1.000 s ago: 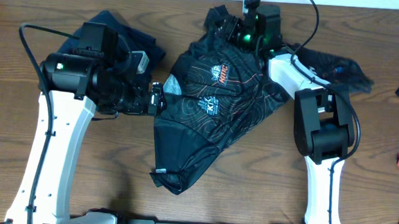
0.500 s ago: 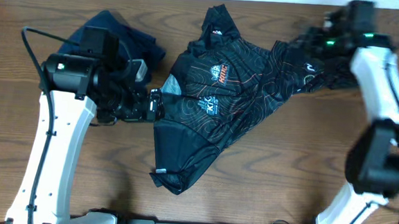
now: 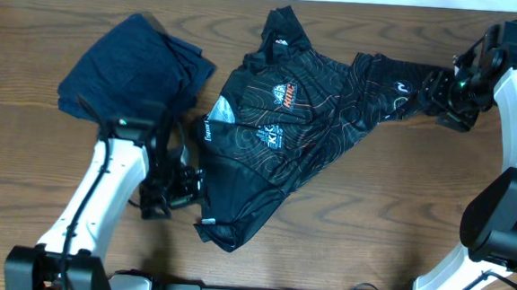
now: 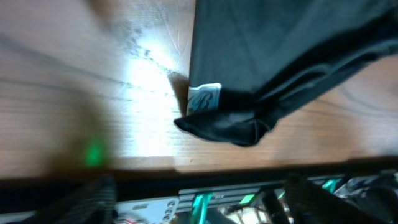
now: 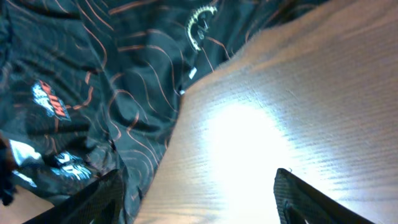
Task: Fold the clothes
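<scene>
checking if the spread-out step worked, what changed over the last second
The right end effector swept from near the collar out to the right, where the sleeve of the jersey already lay, and now stands open beside the sleeve's end. The left end effector left the jersey's left edge and moved towards its lower hem corner, open. The jersey's body and the navy garment stayed put.

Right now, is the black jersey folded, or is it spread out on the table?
Spread out, not folded. The black jersey lies crumpled and open on the table, its logos facing up and one sleeve stretched sideways.
</scene>
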You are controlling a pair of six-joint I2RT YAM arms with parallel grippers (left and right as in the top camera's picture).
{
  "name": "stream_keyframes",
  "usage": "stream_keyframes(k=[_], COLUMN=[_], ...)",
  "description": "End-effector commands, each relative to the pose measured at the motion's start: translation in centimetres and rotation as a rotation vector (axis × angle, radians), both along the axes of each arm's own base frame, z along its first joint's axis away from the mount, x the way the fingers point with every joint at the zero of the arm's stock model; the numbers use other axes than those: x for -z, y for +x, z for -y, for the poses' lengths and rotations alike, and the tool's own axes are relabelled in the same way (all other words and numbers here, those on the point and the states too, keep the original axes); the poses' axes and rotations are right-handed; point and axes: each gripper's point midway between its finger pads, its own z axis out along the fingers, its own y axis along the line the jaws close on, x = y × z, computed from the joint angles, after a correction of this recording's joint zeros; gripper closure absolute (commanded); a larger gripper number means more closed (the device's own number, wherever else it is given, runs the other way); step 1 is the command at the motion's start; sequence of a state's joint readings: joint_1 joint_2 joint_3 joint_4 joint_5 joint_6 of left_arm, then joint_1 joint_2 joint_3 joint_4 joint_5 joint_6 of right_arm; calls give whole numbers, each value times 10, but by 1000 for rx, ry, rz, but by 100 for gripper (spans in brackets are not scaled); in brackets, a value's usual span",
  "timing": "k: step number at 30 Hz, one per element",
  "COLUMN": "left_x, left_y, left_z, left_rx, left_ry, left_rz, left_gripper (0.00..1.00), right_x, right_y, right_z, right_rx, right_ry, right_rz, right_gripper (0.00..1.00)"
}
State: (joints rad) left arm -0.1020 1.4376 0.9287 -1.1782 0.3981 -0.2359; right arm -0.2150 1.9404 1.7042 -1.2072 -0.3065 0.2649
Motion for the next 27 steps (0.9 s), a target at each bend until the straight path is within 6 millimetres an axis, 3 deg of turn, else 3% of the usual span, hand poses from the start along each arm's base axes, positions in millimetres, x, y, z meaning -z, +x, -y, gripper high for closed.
stream_keyframes(k=[1, 6, 11, 19, 22, 26, 27], left_x=[13, 44, 55, 68, 69, 68, 68], left_y=[-17, -30, -40, -18, -13, -14, -15], left_z=[12, 12, 20, 22, 23, 23, 23], left_rx=[-64, -145, -199, -310, -346, -356, -357], left_ry=[-64, -49, -98, -95, -93, -92, -92], left_rz=[-65, -95, -128, -59, -54, -61, -67], left_gripper=[21, 26, 31, 37, 51, 94, 94], right_x=[9, 10, 10, 10, 10, 10, 10], right_y=[-8, -15, -19, -24, -25, -25, -26], right_z=[6, 5, 4, 3, 3, 3, 3], right_rx=[-38, -39, -50, -78, -80, -83, -86], right_ry=[-43, -40, -38, -36, -36, -36, -36], right_rz=[-34, -62, -76, -90, -93, -95, -96], right_gripper=[22, 22, 22, 23, 23, 23, 24])
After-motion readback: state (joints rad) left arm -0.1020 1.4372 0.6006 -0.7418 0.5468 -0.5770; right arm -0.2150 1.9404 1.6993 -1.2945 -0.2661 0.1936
